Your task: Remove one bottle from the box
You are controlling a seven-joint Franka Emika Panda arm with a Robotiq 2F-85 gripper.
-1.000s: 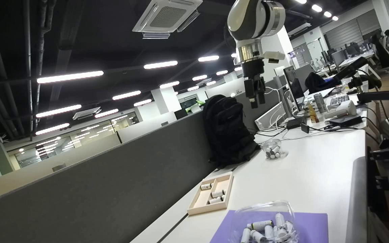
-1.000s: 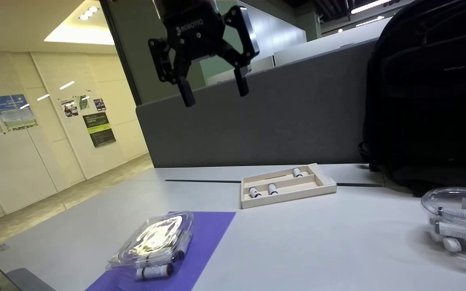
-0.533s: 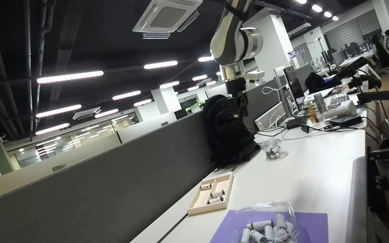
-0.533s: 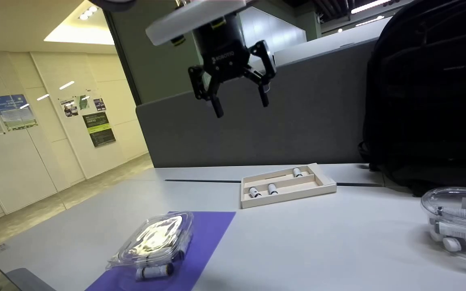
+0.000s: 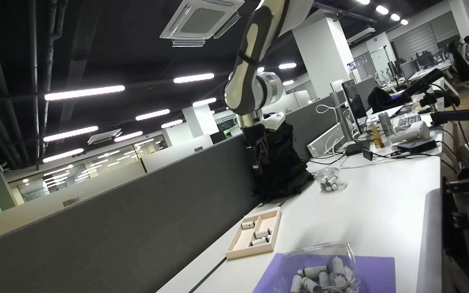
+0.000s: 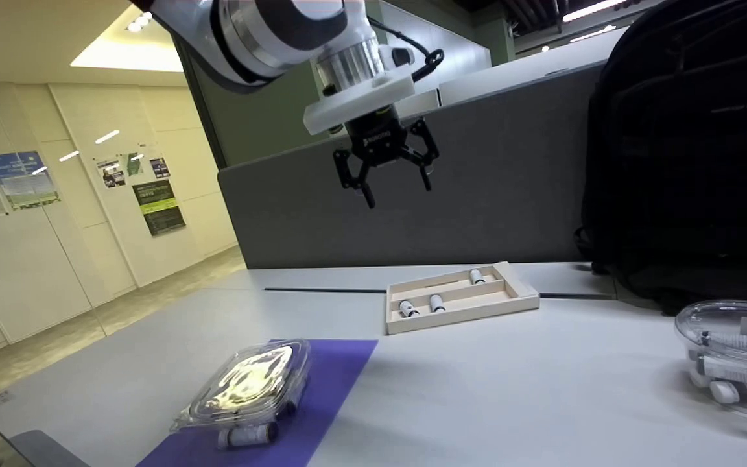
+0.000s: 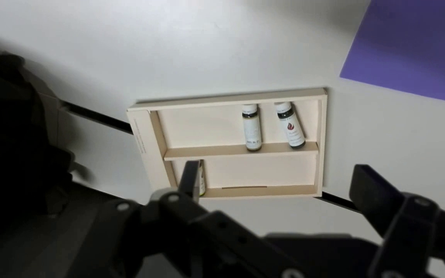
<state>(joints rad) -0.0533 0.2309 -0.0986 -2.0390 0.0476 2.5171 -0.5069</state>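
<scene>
Tool (image 6: 399, 197): released, above wooden tray (image 7: 226, 101)
Tray bottles (image 7: 252, 129): two in one compartment, one in other
Purple sheet (image 6: 329, 383): near, under clear container (image 6: 244, 389)

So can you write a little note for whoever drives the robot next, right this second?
Gripper: open, holding nothing, above the wooden box, which is likely the box meant.
Things: the box sits on the table. The flame-label bottle and the neighbouring bottle lie in one compartment; the third bottle lies in the other compartment.
Done: gripper is over the box; no bottle gripped yet.
Left: probably lower it, close on one bottle, lift that out.
</scene>
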